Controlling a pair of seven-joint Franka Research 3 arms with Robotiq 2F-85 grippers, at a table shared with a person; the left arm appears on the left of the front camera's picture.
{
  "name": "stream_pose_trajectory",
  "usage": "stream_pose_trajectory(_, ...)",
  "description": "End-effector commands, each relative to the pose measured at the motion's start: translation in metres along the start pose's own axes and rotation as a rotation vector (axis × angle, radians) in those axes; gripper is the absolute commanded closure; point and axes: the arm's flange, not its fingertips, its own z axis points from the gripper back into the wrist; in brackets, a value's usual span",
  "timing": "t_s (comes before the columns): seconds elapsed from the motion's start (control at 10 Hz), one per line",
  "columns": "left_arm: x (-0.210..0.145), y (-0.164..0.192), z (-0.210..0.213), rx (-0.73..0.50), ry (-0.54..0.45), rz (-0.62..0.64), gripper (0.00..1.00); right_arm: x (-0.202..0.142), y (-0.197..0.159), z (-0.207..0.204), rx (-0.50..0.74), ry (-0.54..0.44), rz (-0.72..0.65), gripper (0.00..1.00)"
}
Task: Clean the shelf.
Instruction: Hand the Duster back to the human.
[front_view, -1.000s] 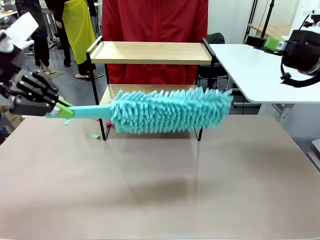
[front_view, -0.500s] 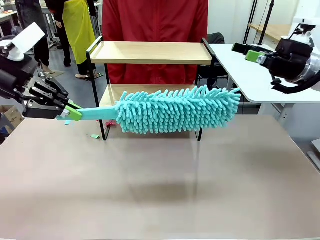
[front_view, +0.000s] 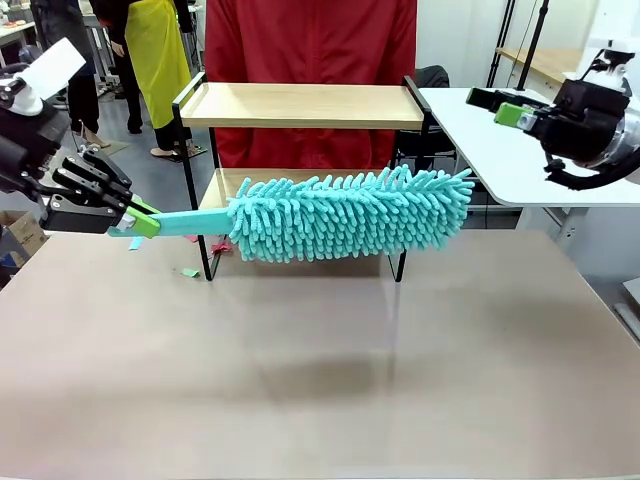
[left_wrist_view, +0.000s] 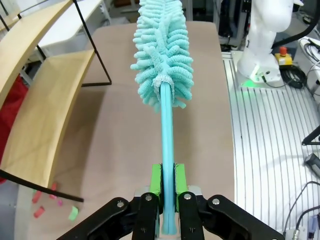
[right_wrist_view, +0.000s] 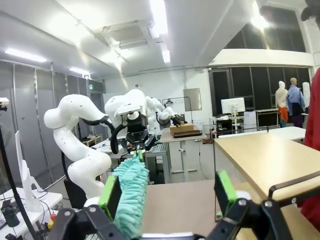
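So the left pincer (front_view: 140, 222) is clamped tight on the flat turquoise plastic handle of a fluffy turquoise microfibre duster (front_view: 345, 216), right at the handle's tail end. Makes sense: gripping that far back gives the most reach, so the shaggy head can stretch across a whole board while the arm stays off to the side. In the left wrist view the handle (left_wrist_view: 166, 165) runs straight out between the green pads (left_wrist_view: 156, 186), so the grip looks square, not twisted.

The two-tier shelf with light wooden boards in a thin black metal frame (front_view: 300, 104) stands at the far side of the brown bench (front_view: 320, 370), just in front of a person in a red top (front_view: 310, 40). The duster head hangs roughly level with the lower board, across its front; can't tell if it's actually brushing the wood. A few small coloured scraps (front_view: 189, 272) lie on the bench by the shelf's left foot, probably the stuff being swept off.

The right pincer (front_view: 508, 107) is high over the white side table (front_view: 500, 140), jaws spread wide and holding nothing, I'd guess coming in to take hold of the duster head's free end.
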Motion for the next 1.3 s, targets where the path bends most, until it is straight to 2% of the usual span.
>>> stream_pose_trajectory(0.0,0.003,-0.001,0.0,-0.001,-0.034,0.007,0.87,-0.001,0.027,0.005,0.044,0.024,0.027,0.0)
stream_pose_trajectory(0.7,0.003,-0.001,0.0,-0.001,-0.034,0.007,0.87,-0.027,0.049,-0.003,-0.05,0.348,0.021,0.0)
stream_pose_trajectory(1.0,0.003,-0.001,0.0,-0.001,-0.034,0.007,0.87,-0.04,0.051,-0.015,-0.04,0.374,-0.004,0.0)
stream_pose_trajectory(1.2,0.003,-0.001,0.0,-0.001,-0.034,0.007,0.87,-0.05,0.053,-0.028,-0.026,0.338,-0.03,0.0)
